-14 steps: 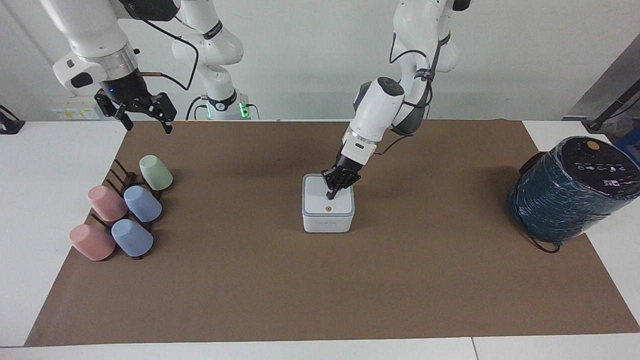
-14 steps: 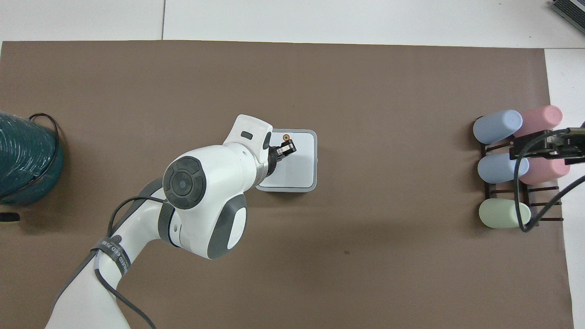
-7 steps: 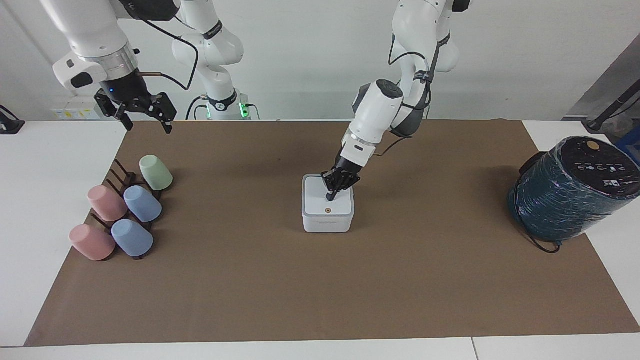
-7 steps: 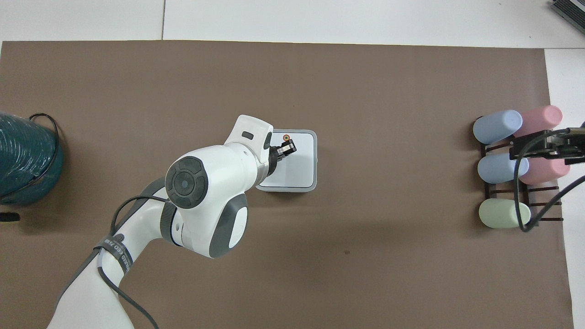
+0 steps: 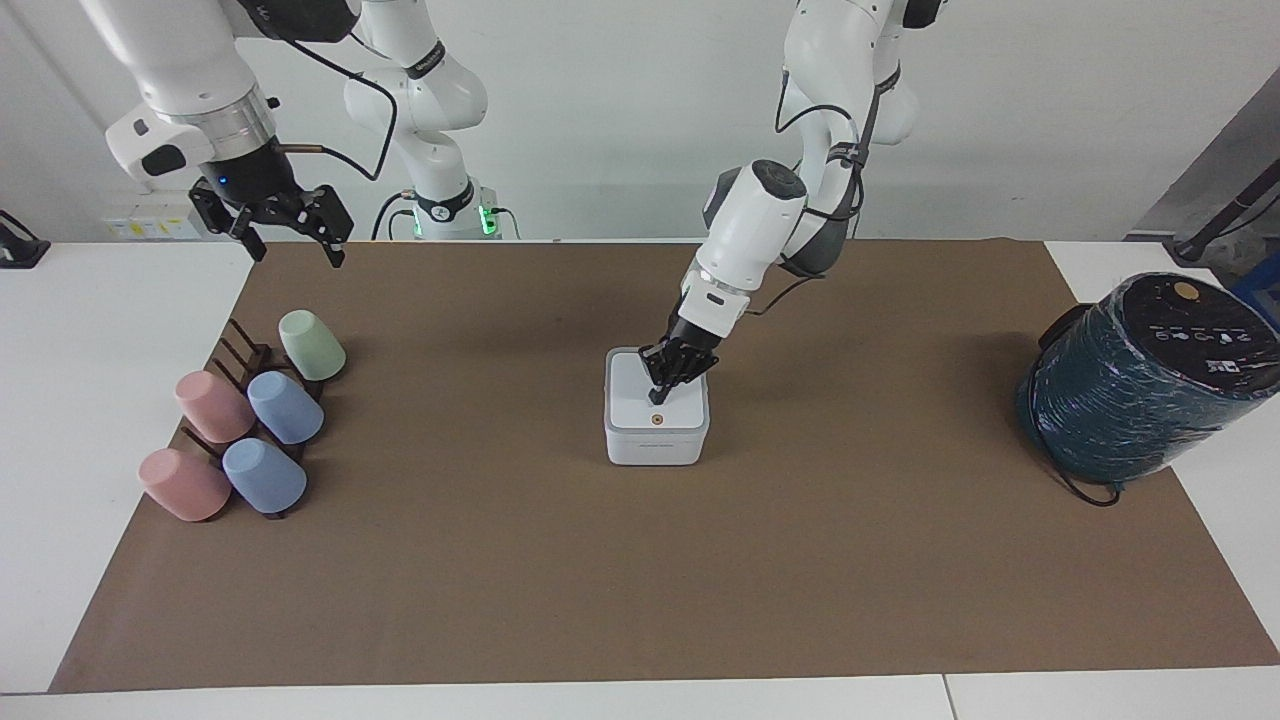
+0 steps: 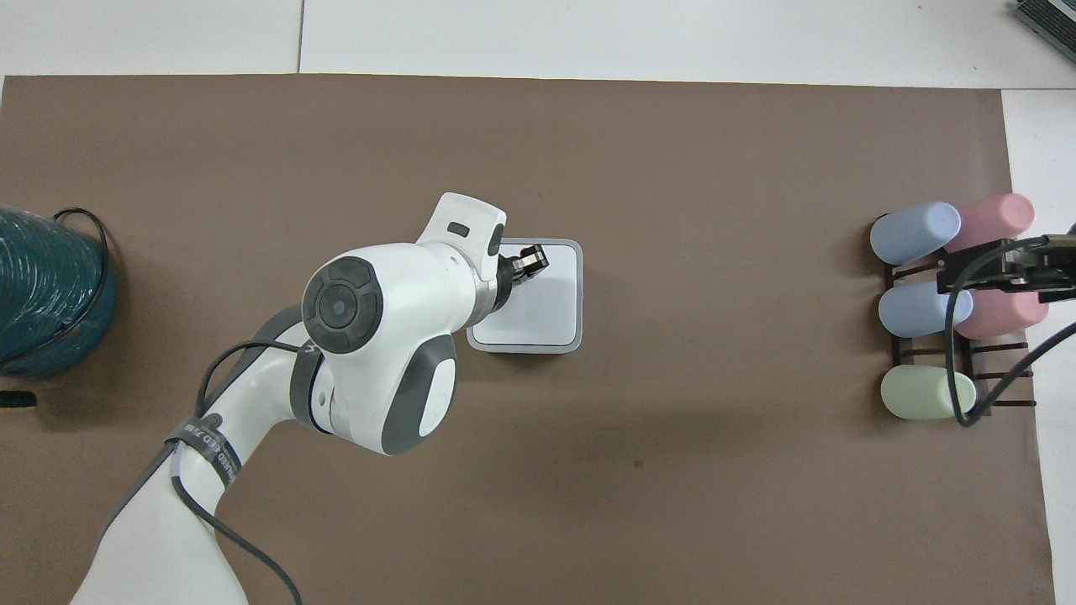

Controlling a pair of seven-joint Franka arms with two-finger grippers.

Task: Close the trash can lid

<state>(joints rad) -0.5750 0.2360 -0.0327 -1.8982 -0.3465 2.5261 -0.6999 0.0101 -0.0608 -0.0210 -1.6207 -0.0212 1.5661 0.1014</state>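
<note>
I see lid (image 5: 655, 398) flat on white trash can (image 5: 655, 443), orange dot showing. Left gripper (image 5: 660, 393) fingers pinched together, tip on lid. Right gripper (image 5: 290, 243) spread wide, waiting above table edge.

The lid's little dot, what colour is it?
Orange-brown, on the white lid; the facing view shows it best.

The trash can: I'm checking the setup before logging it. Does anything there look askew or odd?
Nothing stands out. The lid lies flat on the trash can, square to its walls, with the left gripper over it. The right gripper waits above the table's edge.
</note>
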